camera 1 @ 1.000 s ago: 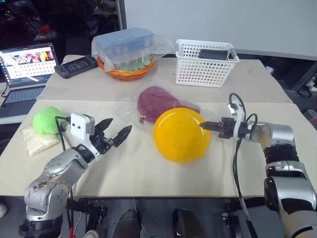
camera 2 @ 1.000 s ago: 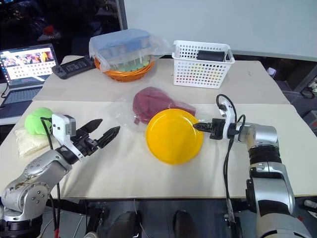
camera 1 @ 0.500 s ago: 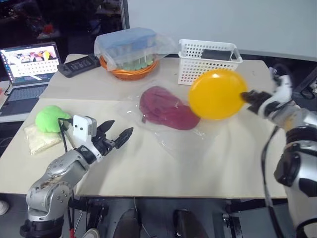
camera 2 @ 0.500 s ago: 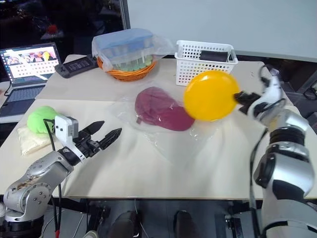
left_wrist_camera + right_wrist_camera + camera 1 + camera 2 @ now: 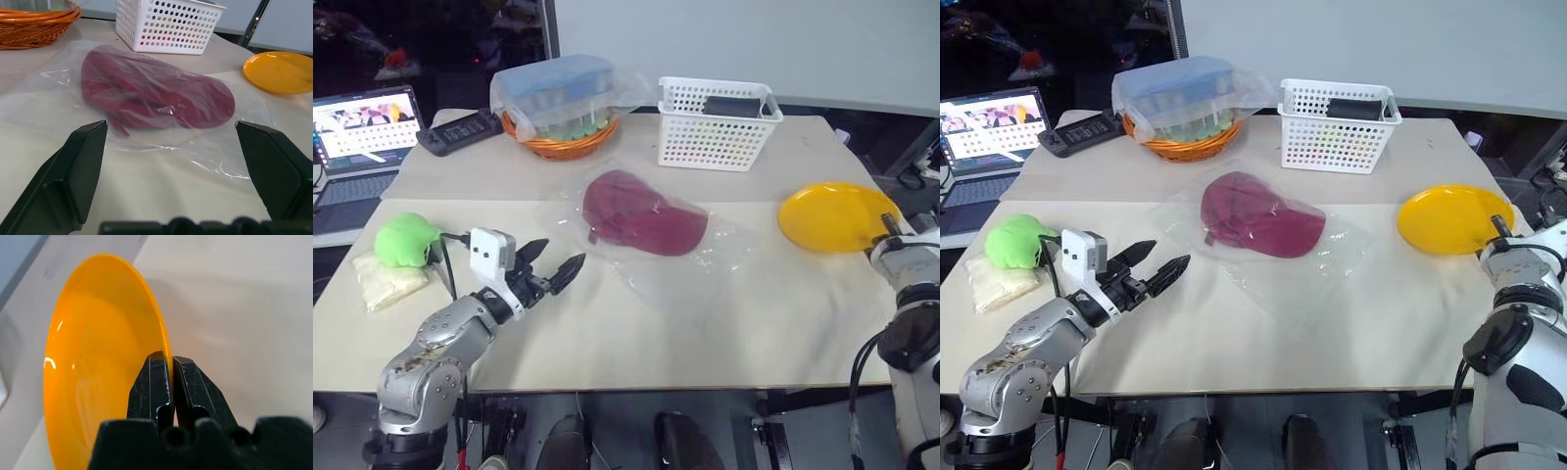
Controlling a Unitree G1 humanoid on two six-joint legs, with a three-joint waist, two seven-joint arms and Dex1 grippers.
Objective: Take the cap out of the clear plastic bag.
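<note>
Head views: the cap (image 5: 641,215), dark red, lies flat inside the clear plastic bag (image 5: 680,264) at the middle of the bench (image 5: 724,333). The bag spreads beyond the cap on all sides, most of its spare film running toward the robot's right. The left tool (image 5: 553,274) is held low over the bench on the robot's left, its two black fingers spread wide, pointing toward the bag and apart from it; nothing is between them. A yellow plate (image 5: 832,215) sits at the right edge of the bench, well apart from the bag. The right arm ends at the plate's near rim; the tool itself is too small here to read. Behind the bag stand a white perforated basket (image 5: 717,122) and an orange basket (image 5: 563,142) with a plastic-draped blue box (image 5: 553,83). A green soft lump (image 5: 406,240) rests on a pale packet (image 5: 386,284) at the left edge.

Left wrist view: the left tool's fingers (image 5: 73,171) stand far apart and empty. The cap in its bag lies just ahead between them, untouched.

Right wrist view: the right tool (image 5: 168,369) is pressed together on the rim of the yellow plate, one finger on either face of the rim.
</note>
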